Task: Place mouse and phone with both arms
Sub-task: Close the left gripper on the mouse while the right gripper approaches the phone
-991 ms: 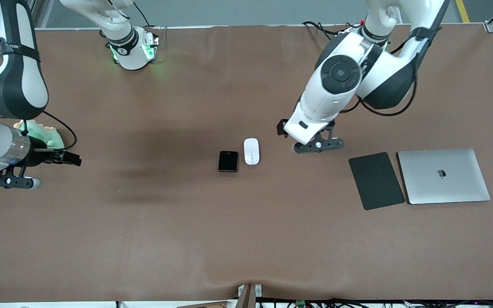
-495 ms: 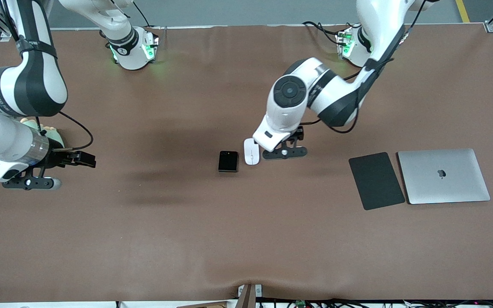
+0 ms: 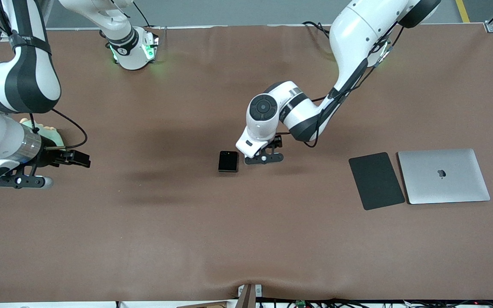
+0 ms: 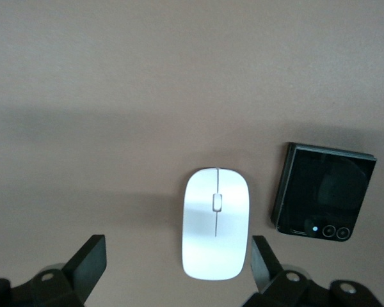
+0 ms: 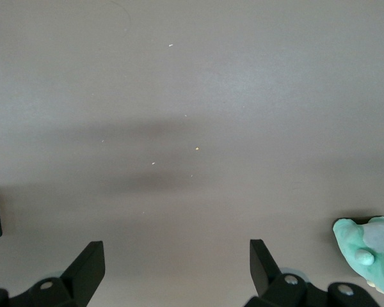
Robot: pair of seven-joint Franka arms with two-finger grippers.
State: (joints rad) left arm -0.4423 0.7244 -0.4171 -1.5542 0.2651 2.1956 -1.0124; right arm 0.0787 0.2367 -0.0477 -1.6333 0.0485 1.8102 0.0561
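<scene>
Mouse (image 4: 216,224) sits mid-table, beside the phone (image 3: 228,161) on the left-arm side. Your left gripper (image 4: 178,259) hangs over the mouse, jaws wide, nothing held. Right gripper (image 5: 176,265) hangs over bare table (image 3: 186,235), wide too.

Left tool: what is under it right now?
The left tool hangs open over the white mouse, which lies on the brown table beside the black phone. In the front view the arm covers the mouse completely.

The brown table (image 3: 144,239) bears phone (image 3: 228,161), mouse (image 4: 216,222), black pad (image 3: 376,180), laptop (image 3: 443,176).
</scene>
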